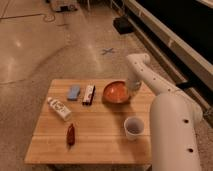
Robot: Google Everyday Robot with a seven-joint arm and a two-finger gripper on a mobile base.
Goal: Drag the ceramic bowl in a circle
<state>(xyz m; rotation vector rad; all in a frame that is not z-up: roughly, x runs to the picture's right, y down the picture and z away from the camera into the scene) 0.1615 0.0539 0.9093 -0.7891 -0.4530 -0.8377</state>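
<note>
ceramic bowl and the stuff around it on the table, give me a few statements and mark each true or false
1. The ceramic bowl sits near the table's far edge. True.
2. The gripper is over by the white bottle. False: it is at the bowl's right rim, and the white bottle lies near the left edge of the wooden table.
3. The white cup stands inside the bowl. False: it stands apart, nearer the camera.
4. A small red object lies on the near left part of the table. True.
5. The blue packet and the dark bar lie left of the bowl. True.
</note>
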